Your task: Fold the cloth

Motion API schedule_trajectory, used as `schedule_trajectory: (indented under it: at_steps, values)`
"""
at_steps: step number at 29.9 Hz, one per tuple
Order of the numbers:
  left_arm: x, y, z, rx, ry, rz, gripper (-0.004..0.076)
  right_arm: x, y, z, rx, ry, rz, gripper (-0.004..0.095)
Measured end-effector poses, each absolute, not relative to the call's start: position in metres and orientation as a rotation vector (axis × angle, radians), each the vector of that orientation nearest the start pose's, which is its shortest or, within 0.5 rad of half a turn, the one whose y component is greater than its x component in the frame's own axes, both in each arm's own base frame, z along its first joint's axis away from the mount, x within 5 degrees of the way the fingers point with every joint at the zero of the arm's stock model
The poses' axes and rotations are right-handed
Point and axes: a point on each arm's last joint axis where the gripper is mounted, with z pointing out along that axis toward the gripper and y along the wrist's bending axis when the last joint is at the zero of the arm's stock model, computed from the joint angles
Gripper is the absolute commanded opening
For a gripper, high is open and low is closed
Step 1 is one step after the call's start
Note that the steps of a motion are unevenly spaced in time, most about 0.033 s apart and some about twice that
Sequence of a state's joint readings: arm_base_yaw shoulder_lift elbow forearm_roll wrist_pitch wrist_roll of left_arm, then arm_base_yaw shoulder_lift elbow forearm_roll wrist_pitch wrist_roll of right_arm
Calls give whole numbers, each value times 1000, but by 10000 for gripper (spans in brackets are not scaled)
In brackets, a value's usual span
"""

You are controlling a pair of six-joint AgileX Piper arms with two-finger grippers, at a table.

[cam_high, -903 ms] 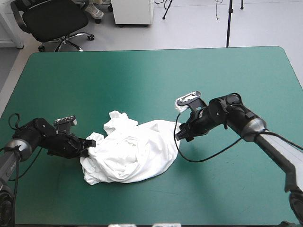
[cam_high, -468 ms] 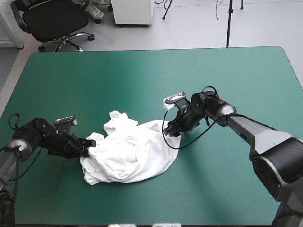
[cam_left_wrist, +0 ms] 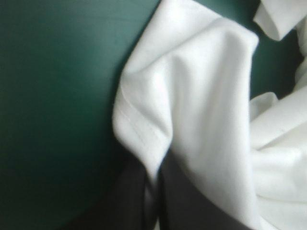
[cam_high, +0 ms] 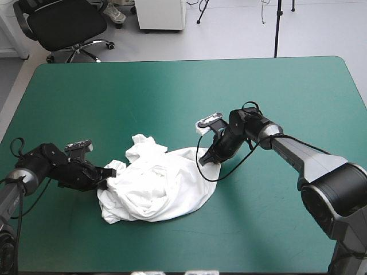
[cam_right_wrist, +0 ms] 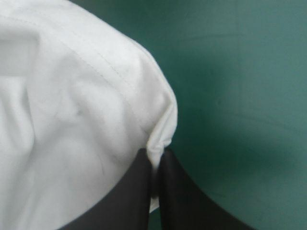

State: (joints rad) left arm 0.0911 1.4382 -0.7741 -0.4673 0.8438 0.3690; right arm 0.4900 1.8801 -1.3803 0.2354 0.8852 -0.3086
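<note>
pinching t-shirt (cam_high: 157, 186) hems, both jaws show contact in wrist views.

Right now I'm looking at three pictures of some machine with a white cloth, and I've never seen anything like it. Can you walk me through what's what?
This is a robot with two arms working at a table with a teal-green cover. The wide picture looks down from above and behind the robot. The two close-ups come from a camera on each wrist, looking along that arm's end effector, a pincer of two broad black fingers. On the table lies a crumpled white short-sleeved T-shirt. The left end effector pinches a hemmed edge on the heap's left side. The right end effector pinches a stitched edge on the heap's right side. In each close-up the fingers are all but shut, with the white cloth caught between them.
</note>
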Motion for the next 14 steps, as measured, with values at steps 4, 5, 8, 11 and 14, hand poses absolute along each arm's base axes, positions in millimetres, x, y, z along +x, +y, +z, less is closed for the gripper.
schedule_trajectory:
  at_steps: [4,5,8,11,14]
  values:
    - [244,-8,213,-12,2837,-461,-17,332,191,225,-930,2674,249,0]
    - [245,-8,218,-6,2816,-457,-17,332,188,233,-926,2650,221,0]
    - [249,-9,250,22,2706,-454,-17,323,178,275,-885,2526,180,0]
    - [250,-12,291,65,2591,-463,-17,307,167,318,-858,2411,160,0]
    - [248,-15,336,123,2489,-470,-17,287,154,357,-832,2309,135,0]
